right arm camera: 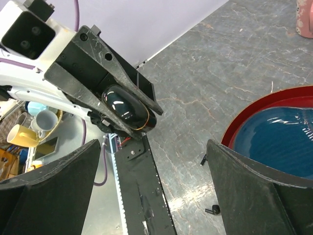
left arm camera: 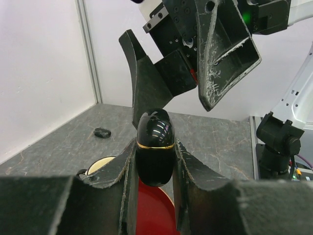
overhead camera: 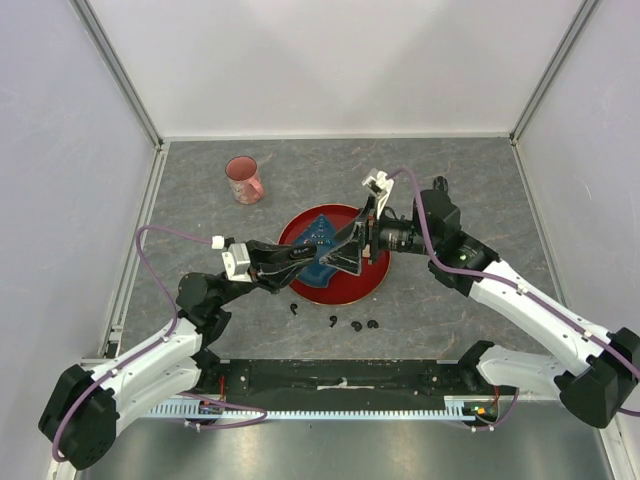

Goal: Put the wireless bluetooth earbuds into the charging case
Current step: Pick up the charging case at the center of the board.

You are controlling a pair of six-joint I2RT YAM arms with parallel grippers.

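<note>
The right gripper (right arm camera: pixel 152 164) shows two dark fingers spread wide in the foreground. Beyond them, the left gripper (right arm camera: pixel 148 122) clamps a glossy black oval case with a thin gold seam (right arm camera: pixel 123 107). To the right, a round red plate (right arm camera: pixel 235 131) holds a blue dish (right arm camera: pixel 283 142). Two tiny black curled earbuds (right arm camera: pixel 204 159) lie near the plate's rim on the grey marbled table (right arm camera: pixel 205 73).

Left arm (overhead camera: pixel 150 365): extended forward and toward centre, wrist roughly level. Left gripper (left arm camera: pixel 155 144): fingers clamped on both sides of the charging case (right arm camera: pixel 124 108). Right arm (overhead camera: pixel 530 310): bent inward toward centre. Right gripper (right arm camera: pixel 152 144): faces the left gripper at close range, jaws spread wide, holding nothing.
</note>
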